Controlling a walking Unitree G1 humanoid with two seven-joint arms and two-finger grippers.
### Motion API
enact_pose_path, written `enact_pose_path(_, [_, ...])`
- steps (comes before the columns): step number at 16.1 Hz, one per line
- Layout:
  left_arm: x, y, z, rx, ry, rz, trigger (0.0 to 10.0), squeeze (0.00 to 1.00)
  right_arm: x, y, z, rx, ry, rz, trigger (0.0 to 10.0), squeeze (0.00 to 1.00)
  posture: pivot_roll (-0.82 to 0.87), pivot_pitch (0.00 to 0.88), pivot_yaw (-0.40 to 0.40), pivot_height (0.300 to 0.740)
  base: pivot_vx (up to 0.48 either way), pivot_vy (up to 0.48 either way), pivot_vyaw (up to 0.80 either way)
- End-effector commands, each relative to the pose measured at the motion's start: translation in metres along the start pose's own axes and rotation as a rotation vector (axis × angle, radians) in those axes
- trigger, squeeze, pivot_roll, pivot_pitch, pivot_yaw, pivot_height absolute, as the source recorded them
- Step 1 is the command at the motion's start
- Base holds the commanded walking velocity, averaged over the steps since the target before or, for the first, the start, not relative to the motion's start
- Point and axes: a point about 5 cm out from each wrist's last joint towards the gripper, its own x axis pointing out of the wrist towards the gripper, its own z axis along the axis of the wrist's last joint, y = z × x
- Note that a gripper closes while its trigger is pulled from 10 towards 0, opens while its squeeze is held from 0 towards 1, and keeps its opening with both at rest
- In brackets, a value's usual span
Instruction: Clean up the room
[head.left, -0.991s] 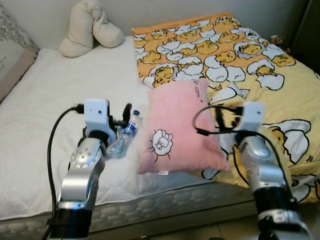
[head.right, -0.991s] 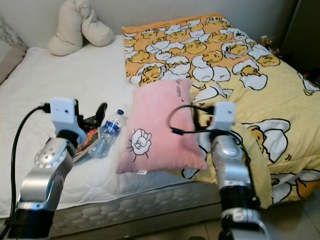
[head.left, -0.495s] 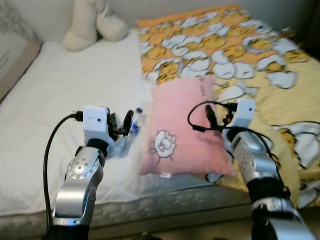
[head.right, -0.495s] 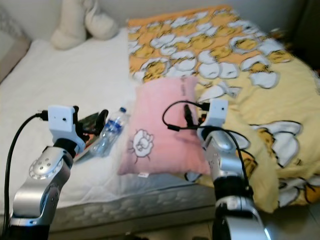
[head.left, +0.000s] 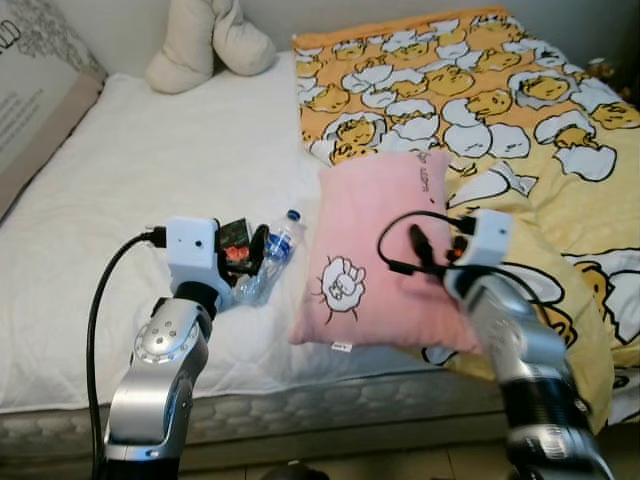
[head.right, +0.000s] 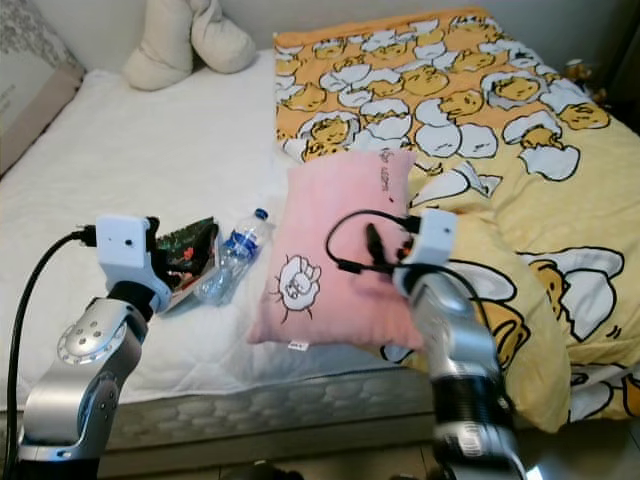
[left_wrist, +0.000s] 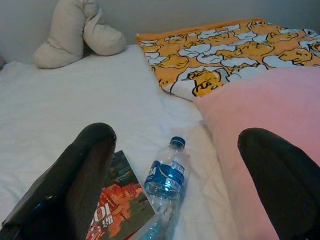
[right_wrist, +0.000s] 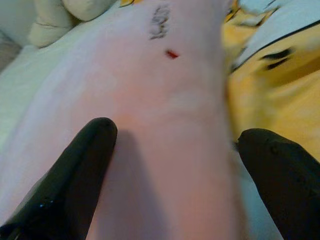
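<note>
Clear water bottle (head.left: 268, 266) lies beside pink pillow (head.left: 385, 255).

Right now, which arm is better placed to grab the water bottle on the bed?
Left. Its gripper is open with the bottle lying between its fingers; the right gripper is over the pink pillow.

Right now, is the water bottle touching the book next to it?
Touching. In the left wrist view, the water bottle lies with its lower side against the edge of the book on the white mattress, with no gap between them.
</note>
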Motion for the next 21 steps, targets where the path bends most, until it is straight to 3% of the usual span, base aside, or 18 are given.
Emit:
enact_pose_path(1, [-0.002,0.005,0.002,0.005,-0.001,0.023,10.0,0.0,-0.007,0.01,0.006,-0.066,-0.018,0.012,10.0,0.0,-0.09,0.0,0.158,0.74,0.0,0.0,0.0])
enact_pose_path(3, [-0.002,0.004,0.001,0.003,0.001,0.021,10.0,0.0,-0.013,0.012,0.006,-0.078,-0.019,0.016,10.0,0.0,-0.09,0.0,0.16,0.74,0.0,0.0,0.0])
enact_pose_path(7, [0.001,0.001,0.001,-0.002,0.004,0.01,10.0,0.0,-0.015,0.019,-0.02,0.009,0.122,0.058,10.0,0.0,-0.1,0.0,0.169,0.74,0.0,0.0,0.0])
enact_pose_path(9, [0.001,-0.001,0.003,0.009,0.005,-0.011,10.0,0.0,0.004,0.014,-0.039,0.05,0.195,0.105,10.0,0.0,-0.09,0.0,0.185,0.74,0.0,0.0,0.0])
enact_pose_path(14, [-0.006,0.007,0.005,0.039,0.019,-0.009,10.0,0.0,0.022,0.005,-0.054,0.118,0.272,0.064,10.0,0.0,-0.03,0.003,0.203,0.74,0.0,0.0,0.0])
enact_pose_path(15, [-0.008,0.008,0.005,0.043,0.025,-0.007,10.0,0.0,0.027,0.01,-0.057,0.124,0.273,0.073,0.0,0.0,-0.03,0.011,0.207,0.74,0.0,0.0,0.0])
enact_pose_path(19, [-0.009,0.001,-0.008,0.015,0.102,-0.049,10.0,0.0,0.034,0.027,-0.06,0.12,0.26,0.129,0.0,0.0,-0.03,0.028,0.206,0.74,0.0,0.0,0.0])
enact_pose_path(21, [-0.01,0.0,-0.012,0.009,0.113,-0.056,10.0,0.0,0.034,0.027,-0.059,0.129,0.241,0.144,0.0,0.0,-0.04,0.032,0.205,0.74,0.0,0.0,0.0])
